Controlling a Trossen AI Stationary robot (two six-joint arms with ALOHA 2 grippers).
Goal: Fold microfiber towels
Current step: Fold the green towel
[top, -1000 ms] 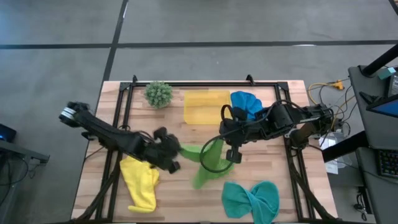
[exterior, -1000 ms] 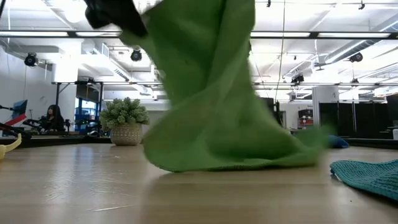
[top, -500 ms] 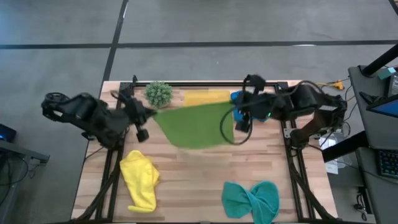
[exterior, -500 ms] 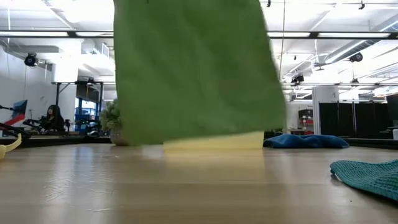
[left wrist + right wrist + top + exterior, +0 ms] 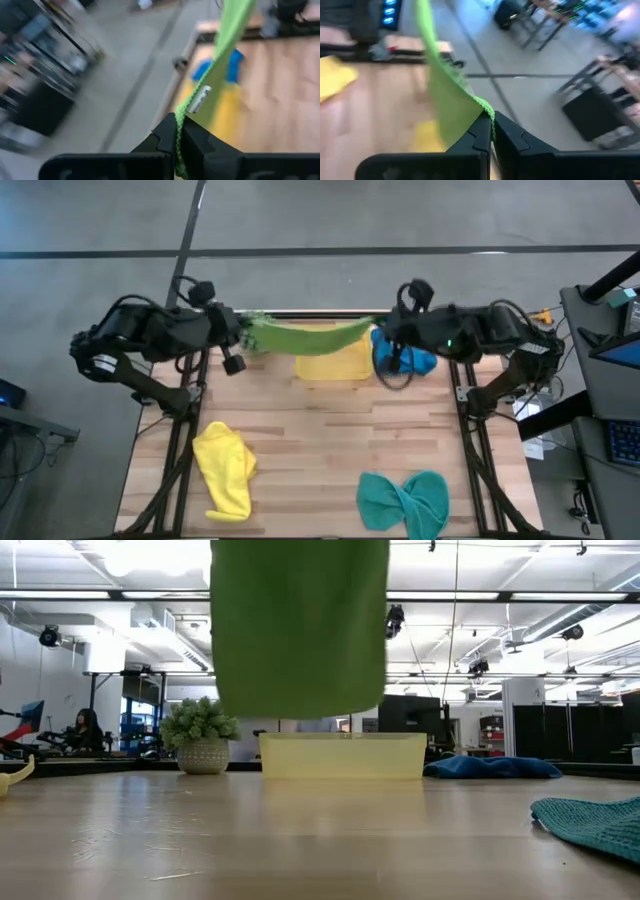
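My left jaws (image 5: 243, 338) and right jaws (image 5: 384, 332) each clench a corner of the green towel (image 5: 305, 336), stretched high over the counter's (image 5: 320, 450) far edge. No fold yet; yellow (image 5: 228, 470), teal (image 5: 405, 502) and blue (image 5: 410, 360) lie crumpled.

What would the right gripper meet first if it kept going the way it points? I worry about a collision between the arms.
Probably the left gripper, facing it across the stretched lime green towel; depth is unclear.
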